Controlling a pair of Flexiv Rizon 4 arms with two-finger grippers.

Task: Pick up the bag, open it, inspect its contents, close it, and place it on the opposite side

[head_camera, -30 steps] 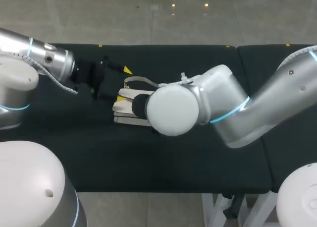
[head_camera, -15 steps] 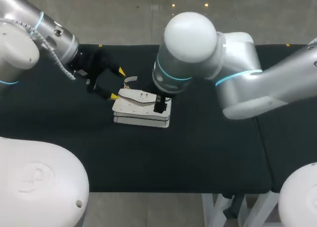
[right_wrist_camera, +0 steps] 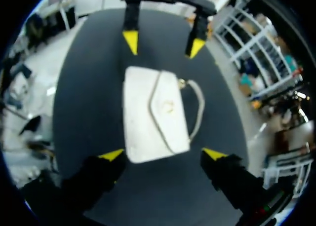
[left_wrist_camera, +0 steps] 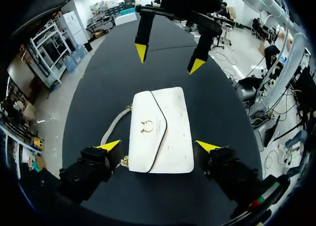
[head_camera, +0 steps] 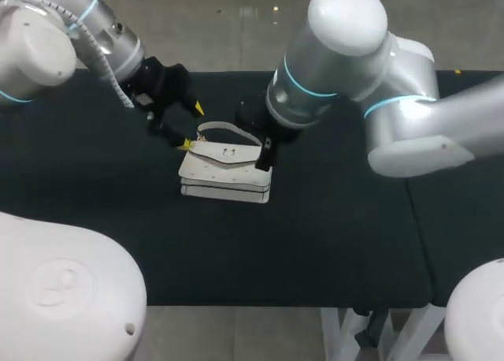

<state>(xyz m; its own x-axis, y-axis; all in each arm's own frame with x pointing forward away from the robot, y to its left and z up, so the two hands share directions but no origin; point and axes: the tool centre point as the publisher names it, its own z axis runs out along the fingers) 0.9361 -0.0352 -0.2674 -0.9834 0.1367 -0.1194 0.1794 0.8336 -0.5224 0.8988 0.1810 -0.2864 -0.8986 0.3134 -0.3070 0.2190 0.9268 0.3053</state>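
The white bag (head_camera: 227, 173) lay flat near the middle of the dark table (head_camera: 339, 243), flap shut, with its strap (head_camera: 228, 128) looped along the far side. The left gripper (left_wrist_camera: 158, 147) stood at one end of the bag, its fingers spread wider than the bag and holding nothing. The right gripper (right_wrist_camera: 163, 154) faced it from the other end, likewise wide open and empty.
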